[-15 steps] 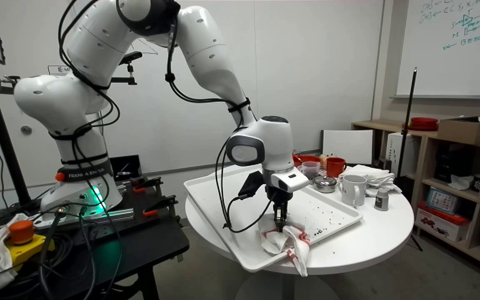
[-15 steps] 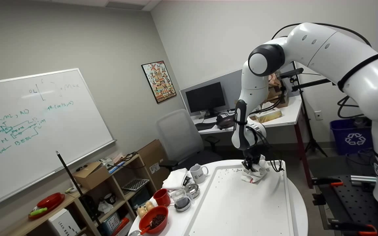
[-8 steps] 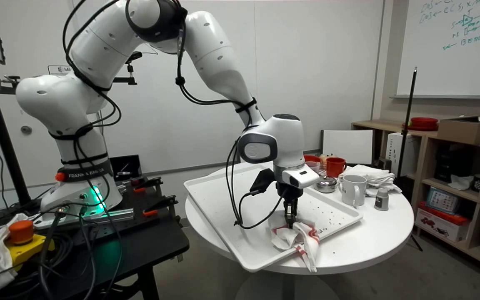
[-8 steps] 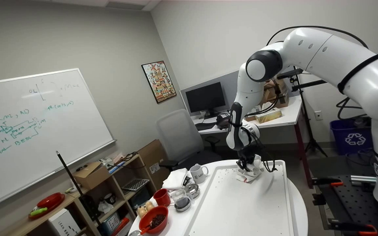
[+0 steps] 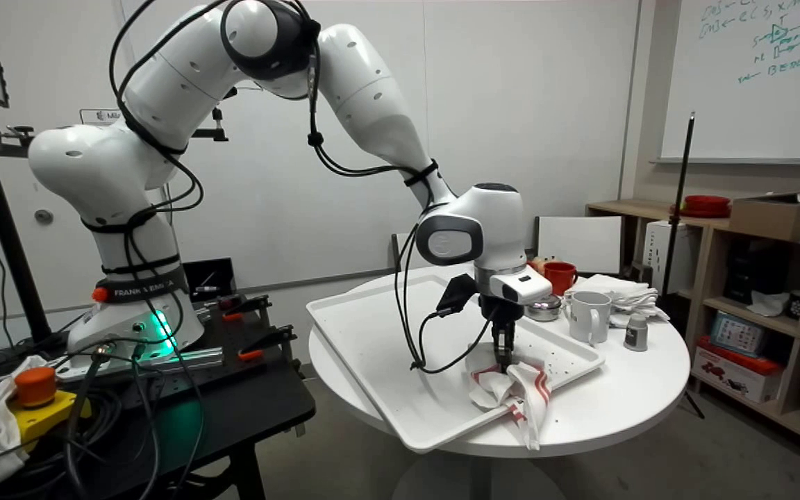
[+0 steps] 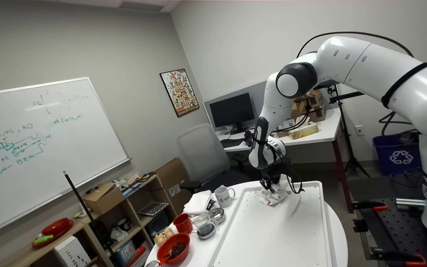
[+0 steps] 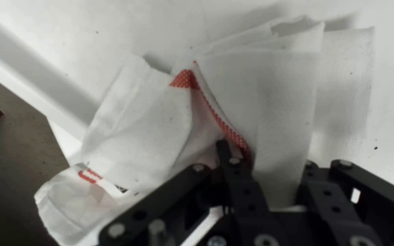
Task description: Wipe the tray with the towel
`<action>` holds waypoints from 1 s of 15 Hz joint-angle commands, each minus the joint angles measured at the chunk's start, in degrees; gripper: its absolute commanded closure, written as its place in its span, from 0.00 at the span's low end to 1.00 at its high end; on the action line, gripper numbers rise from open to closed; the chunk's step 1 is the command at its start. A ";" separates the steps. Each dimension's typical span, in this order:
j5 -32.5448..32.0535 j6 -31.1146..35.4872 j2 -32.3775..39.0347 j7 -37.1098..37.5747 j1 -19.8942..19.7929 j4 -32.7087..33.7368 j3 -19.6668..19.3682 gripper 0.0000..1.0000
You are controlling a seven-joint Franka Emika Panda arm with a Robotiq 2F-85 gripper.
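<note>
The white towel with red stripes [image 5: 528,396] lies bunched on the white tray [image 5: 386,354], with one end hanging over the tray's rim. It also shows in an exterior view [image 6: 274,197] and fills much of the wrist view [image 7: 286,85]. My gripper [image 5: 504,362] points down and is shut on the towel, pressing it onto the tray near the rim. In the wrist view the fingers [image 7: 268,162] stand apart with thick cloth folds between them; one fingertip is hidden in cloth. Dark crumbs [image 6: 250,199] lie on the tray beside the towel.
The tray rests on a round white table [image 5: 636,410]. Beside it stand a white mug [image 5: 589,316], a small grey bottle [image 5: 636,333], a metal dish [image 5: 544,308], a red cup [image 5: 560,276], a folded white cloth [image 5: 612,292] and a red bowl [image 6: 174,249].
My gripper has dragged the towel along the tray's rim towards the crumbs and the mug side. The hanging end has moved along with it. The grip has not visibly changed.
</note>
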 commanded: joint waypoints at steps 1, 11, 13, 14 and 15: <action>1.30 -2.78 2.14 1.33 1.59 4.50 -1.49 0.93; 0.92 -7.30 5.02 3.15 2.79 10.86 -2.39 0.93; 0.86 -8.29 5.63 3.34 3.04 12.32 -2.46 0.93; 0.85 -8.62 5.93 3.27 3.07 13.10 -2.37 0.93; 0.87 -8.92 6.25 3.30 3.13 13.88 -2.32 0.93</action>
